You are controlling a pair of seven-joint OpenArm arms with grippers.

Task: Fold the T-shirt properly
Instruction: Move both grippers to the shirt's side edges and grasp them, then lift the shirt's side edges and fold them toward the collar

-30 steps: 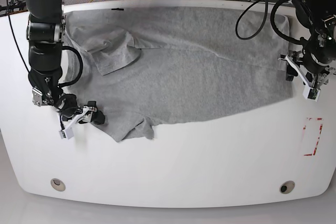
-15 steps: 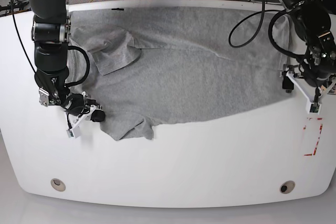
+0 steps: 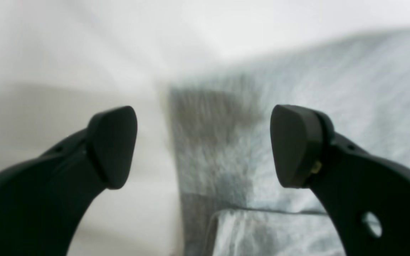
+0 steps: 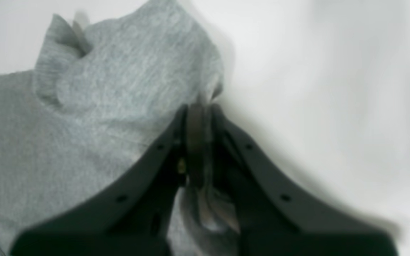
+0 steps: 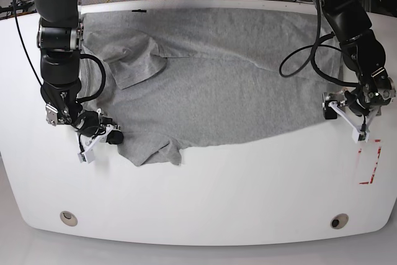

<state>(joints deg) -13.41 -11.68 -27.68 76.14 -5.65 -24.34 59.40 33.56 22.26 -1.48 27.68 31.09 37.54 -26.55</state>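
Now pinching the near-left shoulder edge of the T-shirt [image 5: 217, 85], spread flat across the table [image 5: 198, 190], with right gripper [image 4: 198, 106] freshly clamped; left gripper [image 3: 203, 142] spreading wide over near-right hem corner, grasp pending.

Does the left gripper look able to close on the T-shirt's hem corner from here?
Not yet: the left gripper is open but still well above the T-shirt corner, nothing blocking.
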